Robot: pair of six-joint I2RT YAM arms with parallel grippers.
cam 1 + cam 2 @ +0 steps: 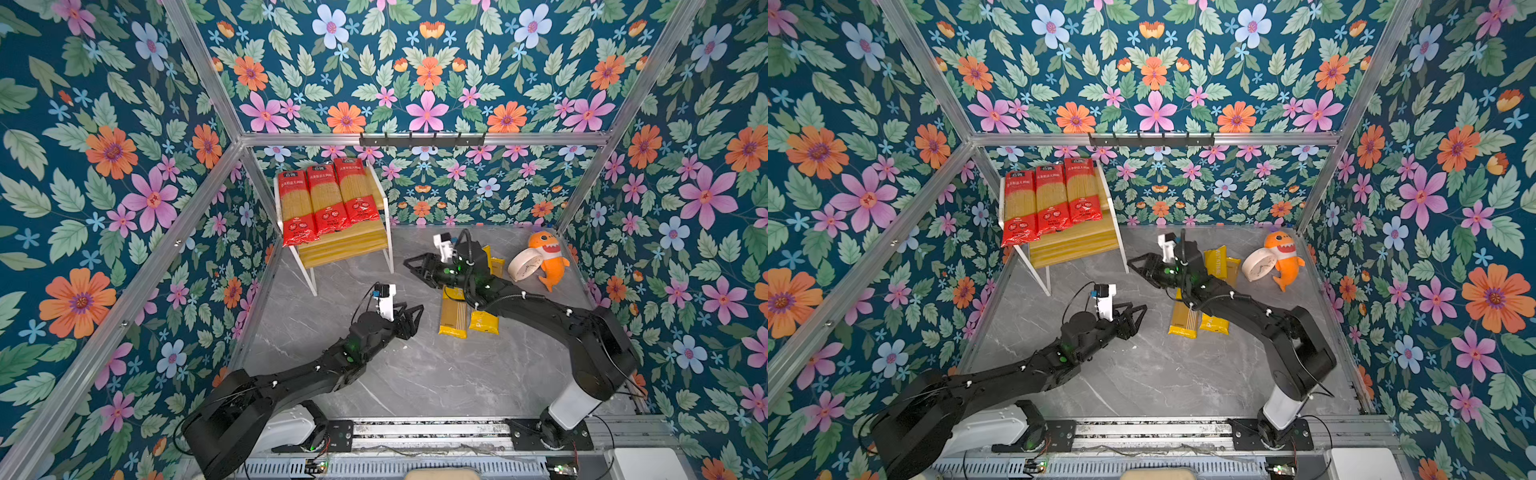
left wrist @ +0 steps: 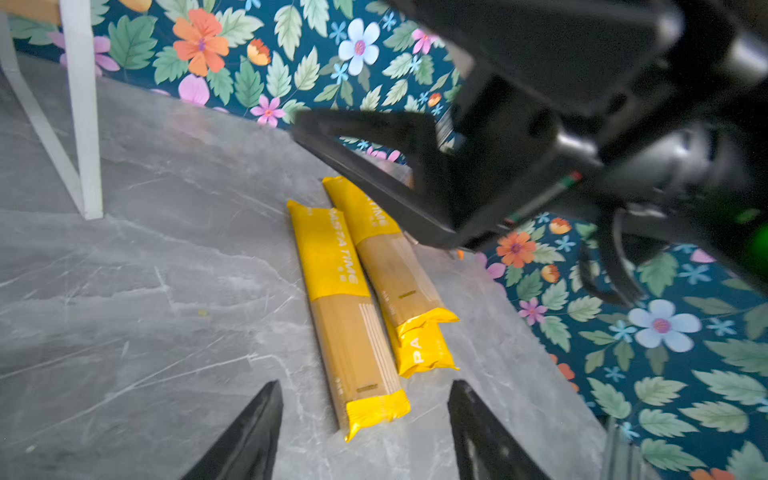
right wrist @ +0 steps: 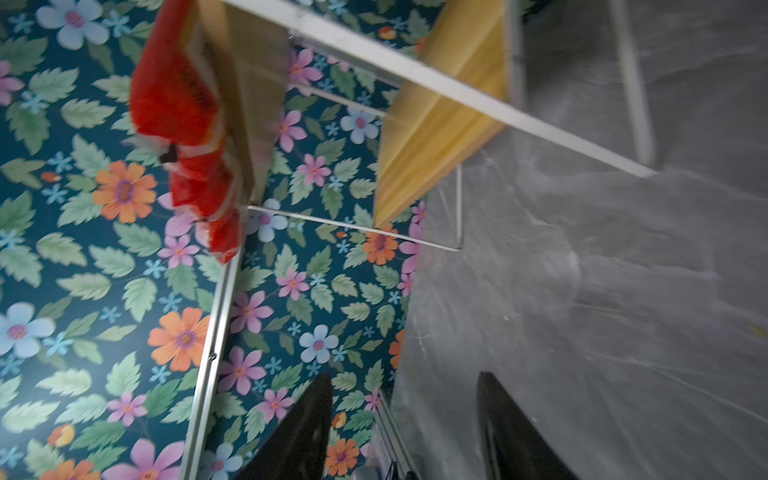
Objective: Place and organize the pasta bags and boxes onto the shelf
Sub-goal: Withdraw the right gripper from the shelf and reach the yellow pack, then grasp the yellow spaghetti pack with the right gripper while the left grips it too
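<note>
While L gripper (image 1: 417,322), R gripper (image 1: 409,270) agape, empty: glossy red pkts (image 1: 322,199) on wood shelf (image 1: 345,245).

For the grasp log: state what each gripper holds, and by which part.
Nothing is held. The left gripper stands open over the table beside the yellow PASTATIME packs; the right gripper is open and empty, facing the shelf.
</note>
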